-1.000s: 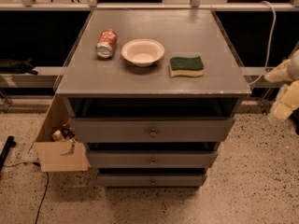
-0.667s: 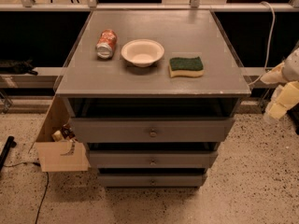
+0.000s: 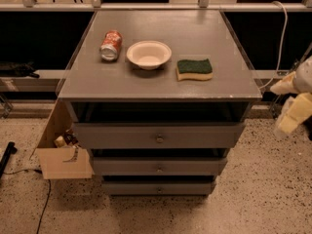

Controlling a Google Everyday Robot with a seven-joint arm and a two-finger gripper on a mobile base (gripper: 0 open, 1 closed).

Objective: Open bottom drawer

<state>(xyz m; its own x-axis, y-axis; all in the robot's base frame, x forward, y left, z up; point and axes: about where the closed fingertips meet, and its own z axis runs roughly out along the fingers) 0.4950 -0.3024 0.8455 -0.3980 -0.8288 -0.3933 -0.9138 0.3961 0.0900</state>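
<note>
The grey cabinet has three drawers stacked under its top. The bottom drawer (image 3: 158, 187) is the narrowest front, low near the floor, with a small round metal knob (image 3: 159, 189) at its centre, and it stands closed. Above it are the mid-sized drawer (image 3: 158, 166) and the widest top drawer (image 3: 159, 135). My gripper (image 3: 288, 104) is at the far right edge of the view, beside the cabinet's right side at about top-drawer height, well away from the bottom drawer.
On the cabinet top (image 3: 161, 79) lie a red soda can (image 3: 110, 45) on its side, a white bowl (image 3: 148, 54) and a green-yellow sponge (image 3: 194, 69). An open cardboard box (image 3: 61, 152) sits on the speckled floor at the left. A cable (image 3: 46, 204) runs along the floor.
My gripper has shifted slightly downward and to the left at the right edge of the view. The drawers and tabletop things have not moved.
</note>
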